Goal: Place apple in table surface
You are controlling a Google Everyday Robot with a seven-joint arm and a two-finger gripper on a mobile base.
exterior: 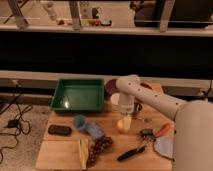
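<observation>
The apple (121, 125) is a small yellow-orange fruit resting on the light wooden table surface (60, 147), near the middle. My gripper (124, 120) hangs at a slight tilt from the white arm (150, 97) and sits right over the apple, around or against its top. The arm reaches in from the right.
A green tray (79, 95) stands at the back left. A dark flat object (59, 130), a blue cloth (87, 126), a banana (83, 152) and dark grapes (99, 146) lie at the front left. A black-handled tool (131, 152), pliers (155, 132) and a grey disc (164, 147) lie at the right.
</observation>
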